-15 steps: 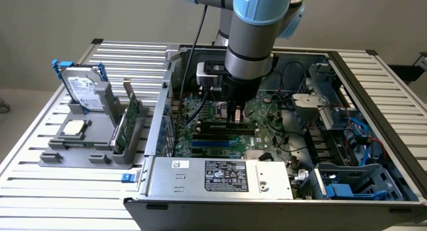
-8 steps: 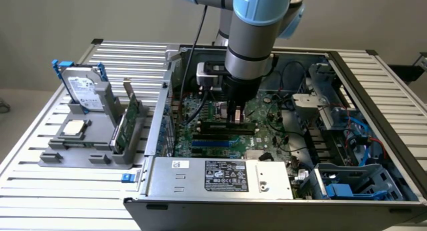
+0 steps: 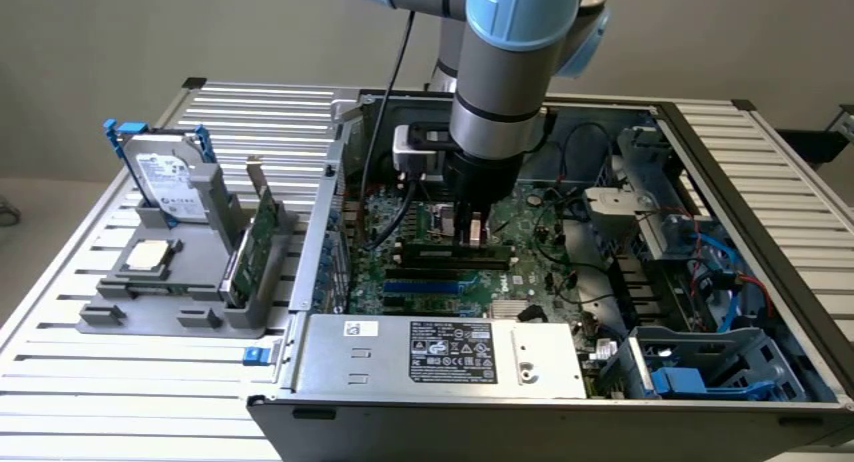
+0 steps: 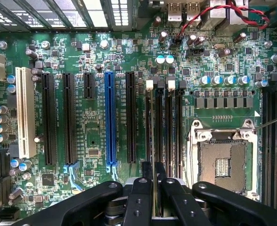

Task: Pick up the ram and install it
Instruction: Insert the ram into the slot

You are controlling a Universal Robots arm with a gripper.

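Inside the open computer case [image 3: 747,162] on the slatted counter [image 3: 80,382], you see the arm reaching straight down to the motherboard [image 4: 96,70]. Its claw [image 3: 467,234] sits low over the bank of black memory slots [image 4: 169,127]. The claw is closed on the ram [image 3: 430,250], or so it appears. The thin green stick lies along one of those slots. From the wrist view it runs edge-on between the fingers [image 4: 139,197], too slim for you to judge whether it is fully seated. The memory slots sit between the processor socket [image 4: 222,165] and a row of long black expansion slots with one blue slot [image 4: 110,117]. Outside the case, toward the exterior view's left, a grey stand [image 3: 160,312] holds a hard drive [image 3: 167,177] and a green expansion card [image 3: 260,242], both upright, well apart from the claw.
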